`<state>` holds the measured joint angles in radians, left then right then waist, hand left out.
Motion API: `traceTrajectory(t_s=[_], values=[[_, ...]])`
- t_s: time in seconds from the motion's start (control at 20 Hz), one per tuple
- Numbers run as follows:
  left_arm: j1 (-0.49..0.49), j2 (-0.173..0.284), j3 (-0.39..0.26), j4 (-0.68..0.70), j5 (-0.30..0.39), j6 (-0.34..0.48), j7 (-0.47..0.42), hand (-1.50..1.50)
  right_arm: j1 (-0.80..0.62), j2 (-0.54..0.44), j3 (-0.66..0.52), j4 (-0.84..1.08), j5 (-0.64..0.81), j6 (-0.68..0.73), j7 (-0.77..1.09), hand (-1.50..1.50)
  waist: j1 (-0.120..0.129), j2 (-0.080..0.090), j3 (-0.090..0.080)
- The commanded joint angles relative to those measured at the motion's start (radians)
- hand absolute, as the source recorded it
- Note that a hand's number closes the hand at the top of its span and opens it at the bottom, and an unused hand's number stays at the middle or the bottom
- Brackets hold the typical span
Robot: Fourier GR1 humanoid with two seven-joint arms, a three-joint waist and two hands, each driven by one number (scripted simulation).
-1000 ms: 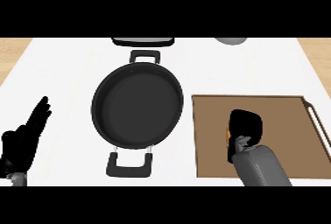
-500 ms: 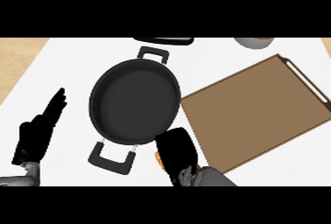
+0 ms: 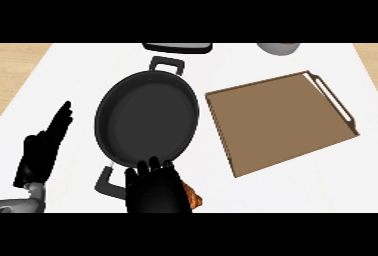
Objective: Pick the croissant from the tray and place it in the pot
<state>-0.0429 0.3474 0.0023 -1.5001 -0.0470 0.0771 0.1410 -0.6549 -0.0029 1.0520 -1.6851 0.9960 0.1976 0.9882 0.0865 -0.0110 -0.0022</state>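
A black oval pot with two handles lies in the middle of the white counter. My right hand is at the pot's near rim, back of the hand up, fingers curled round the brown croissant, of which only an edge shows at the hand's right. The brown tray lies to the right of the pot, tilted, with nothing on it. My left hand rests open at the left, fingers straight and pointing away.
A dark appliance edge sits at the counter's back centre. Part of a grey bowl shows at the back right. The counter's wooden edge runs along the far left.
My right hand has lifted the croissant off the tray and carried it left to the pot's near rim. The tray has been turned, so it now lies tilted.
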Motion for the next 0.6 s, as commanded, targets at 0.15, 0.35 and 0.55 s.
traceTrajectory(t_s=[0.15, 0.35, 0.55], values=[[-0.009, 0.008, 0.027, 0.006, 0.016, -0.005, 0.003, 0.0, -0.167, 0.003, 0.023, -0.073, -0.014, -0.208, 0.232, 1.5, -0.015, 0.003, -0.001], [-0.035, -0.003, 0.021, 0.038, -0.006, 0.013, 0.005, 0.0, -0.262, 0.003, -0.025, -0.043, -0.051, -0.291, 0.266, 1.5, -0.025, 0.007, -0.001], [0.01, -0.007, 0.007, 0.005, 0.0, -0.008, -0.013, 0.0, -0.377, 0.002, -0.092, 0.017, -0.109, -0.338, 0.276, 1.5, -0.016, 0.007, -0.001]])
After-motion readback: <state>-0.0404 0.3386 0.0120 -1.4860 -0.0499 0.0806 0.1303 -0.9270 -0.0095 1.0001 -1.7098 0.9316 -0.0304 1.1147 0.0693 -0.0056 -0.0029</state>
